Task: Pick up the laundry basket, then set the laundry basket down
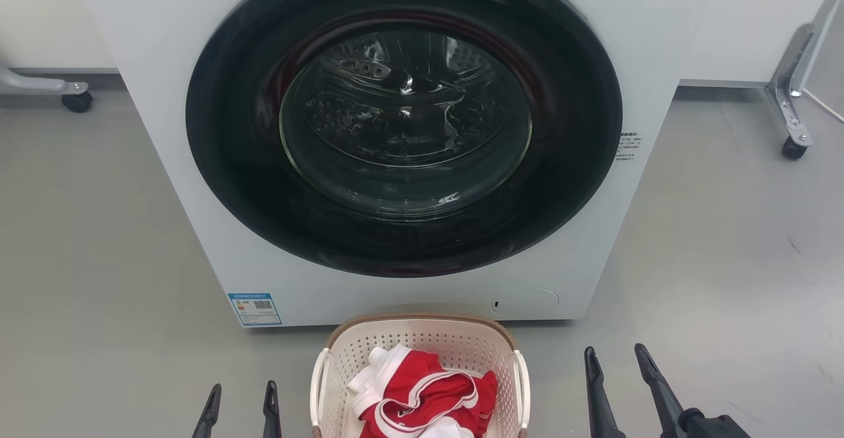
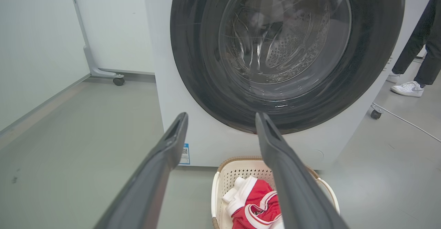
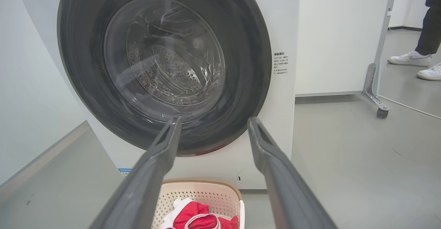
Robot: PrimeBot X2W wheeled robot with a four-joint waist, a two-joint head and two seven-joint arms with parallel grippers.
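So the left pincer (image 1: 242,395) at 7 o'clock is spread open, holding nothing; the laundry basket (image 1: 422,340) sits on the floor (image 1: 99,260) at 6 o'clock, just in front of the washing machine (image 1: 165,128); the right pincer (image 1: 616,359) at 5 o'clock is open and empty too. Grab only one loop handle (image 1: 524,385) and I reckon it tips, dumping the red clothes (image 1: 428,392).

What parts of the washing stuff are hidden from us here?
Laundry basket: near end cut off by the head view's bottom edge.
Red clothes: whatever lies underneath is hidden by them, head view.
Blue sticker: print too small, head view.
Person: cut off above the legs by left wrist view's edge.
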